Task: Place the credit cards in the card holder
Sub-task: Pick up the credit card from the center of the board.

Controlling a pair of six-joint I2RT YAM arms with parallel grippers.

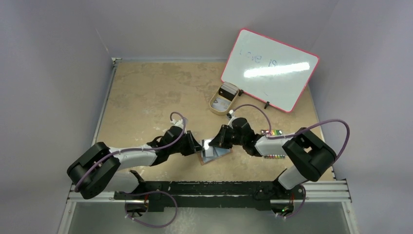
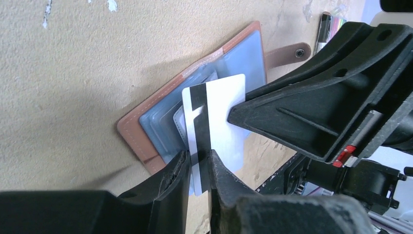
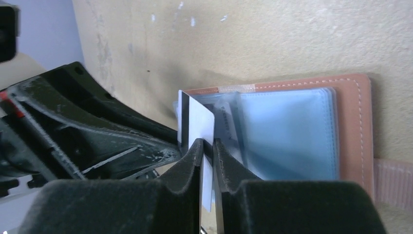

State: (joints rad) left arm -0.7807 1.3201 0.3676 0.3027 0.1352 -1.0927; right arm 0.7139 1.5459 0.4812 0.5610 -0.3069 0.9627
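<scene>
The card holder (image 1: 217,154) lies open on the table between the two arms, reddish-brown with bluish plastic sleeves (image 2: 160,126). A white credit card (image 2: 221,107) with a dark stripe stands tilted over its sleeves. My right gripper (image 3: 208,144) is shut on that credit card (image 3: 198,119), pinching its edge. In the left wrist view the right gripper's fingers (image 2: 302,112) reach the card's right side. My left gripper (image 2: 198,156) has its jaws close together at the card's striped end. The stripe shows through the narrow gap, and whether they grip it is unclear.
A tan oval tray (image 1: 216,105) holding more cards sits at the back, in front of a leaning whiteboard (image 1: 270,68). A pack of coloured markers (image 1: 272,132) lies under the right arm. The holder's snap tab (image 2: 287,52) sticks out toward the markers.
</scene>
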